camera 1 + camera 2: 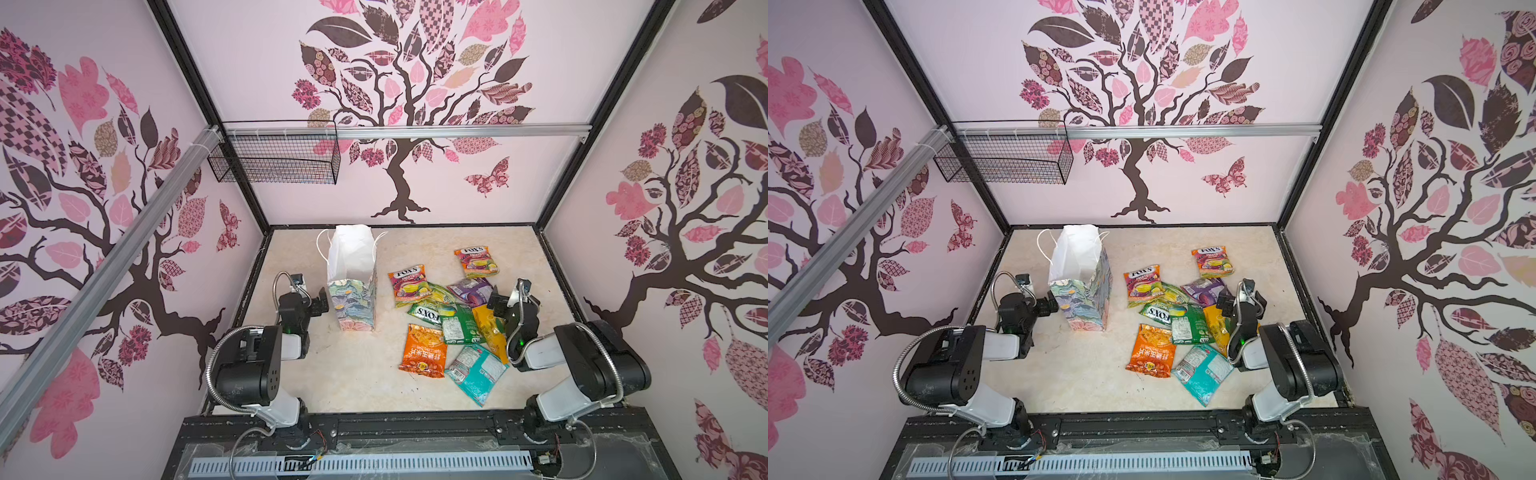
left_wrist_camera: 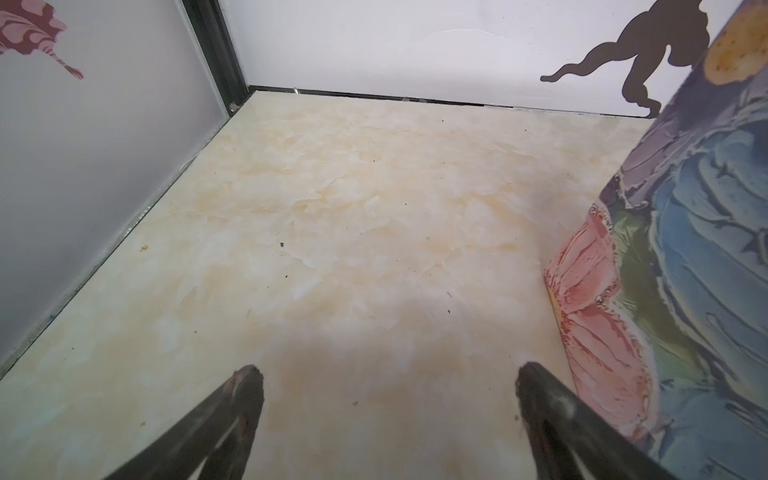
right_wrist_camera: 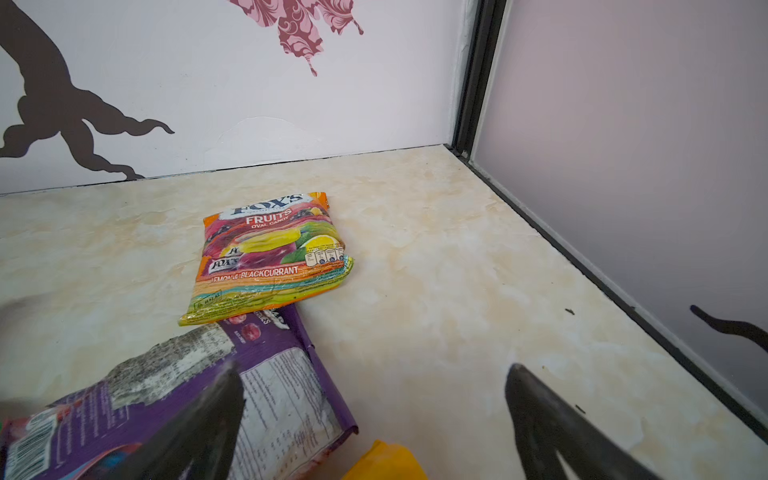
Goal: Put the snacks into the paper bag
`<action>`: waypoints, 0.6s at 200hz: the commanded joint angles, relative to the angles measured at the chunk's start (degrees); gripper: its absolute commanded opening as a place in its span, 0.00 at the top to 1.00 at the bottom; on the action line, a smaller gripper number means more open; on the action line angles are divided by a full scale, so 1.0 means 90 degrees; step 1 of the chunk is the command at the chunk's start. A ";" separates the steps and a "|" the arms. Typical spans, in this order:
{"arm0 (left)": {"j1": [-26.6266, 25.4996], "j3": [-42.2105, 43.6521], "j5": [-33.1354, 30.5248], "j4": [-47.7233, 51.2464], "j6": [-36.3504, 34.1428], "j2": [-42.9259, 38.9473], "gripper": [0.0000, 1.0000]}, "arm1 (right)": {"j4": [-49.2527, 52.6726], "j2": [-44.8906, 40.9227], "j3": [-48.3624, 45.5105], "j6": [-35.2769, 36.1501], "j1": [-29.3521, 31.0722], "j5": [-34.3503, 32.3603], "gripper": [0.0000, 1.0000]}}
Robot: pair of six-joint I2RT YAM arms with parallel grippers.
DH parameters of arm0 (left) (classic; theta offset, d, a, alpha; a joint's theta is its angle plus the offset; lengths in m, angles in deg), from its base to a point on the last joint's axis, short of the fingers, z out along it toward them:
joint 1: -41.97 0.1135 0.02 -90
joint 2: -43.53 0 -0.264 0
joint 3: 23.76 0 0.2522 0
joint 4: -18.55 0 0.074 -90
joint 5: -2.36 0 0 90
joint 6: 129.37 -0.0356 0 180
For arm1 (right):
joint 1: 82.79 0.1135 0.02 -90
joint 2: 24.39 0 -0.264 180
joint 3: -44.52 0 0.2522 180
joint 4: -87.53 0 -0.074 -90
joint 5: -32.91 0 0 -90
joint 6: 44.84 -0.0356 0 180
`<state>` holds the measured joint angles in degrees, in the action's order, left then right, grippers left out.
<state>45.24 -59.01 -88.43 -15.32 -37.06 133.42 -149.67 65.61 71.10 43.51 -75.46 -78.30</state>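
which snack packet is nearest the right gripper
The purple packet, the only purple one: in the right wrist view a finger of the open right gripper overlaps it.

Just beside the left claw (image 2: 392, 374), the paper bag (image 2: 685, 291) runs off the wrist view's edge, so its top goes unseen. The right claw (image 3: 374, 372) covers part of the purple packet (image 3: 286, 399), whose small print is blurred. Between its tips the yellow packet (image 3: 386, 461) is cut off.

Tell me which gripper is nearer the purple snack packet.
Right. The right gripper sits at the edge of the purple packet, open, with one of its fingers over it in the wrist view. The left gripper, also open, is beyond the paper bag, on its far side.
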 commanded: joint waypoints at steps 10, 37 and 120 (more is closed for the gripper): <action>-0.0026 -0.0111 0.0018 -0.0115 -0.0038 -0.0075 0.02 | -0.0024 -0.0012 0.0182 -0.0016 0.0018 -0.0006 0.00; -0.0023 -0.0109 0.0016 -0.0111 -0.0034 -0.0081 0.02 | -0.0023 -0.0016 0.0177 -0.0013 0.0018 -0.0006 0.01; -0.0027 -0.0122 0.0019 -0.0094 -0.0038 -0.0076 0.02 | 0.0084 0.0000 0.0237 -0.0043 -0.0007 0.0025 0.01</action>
<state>45.24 -59.01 -88.43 -15.32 -37.06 133.42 -149.65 65.61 71.12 43.49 -75.46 -78.28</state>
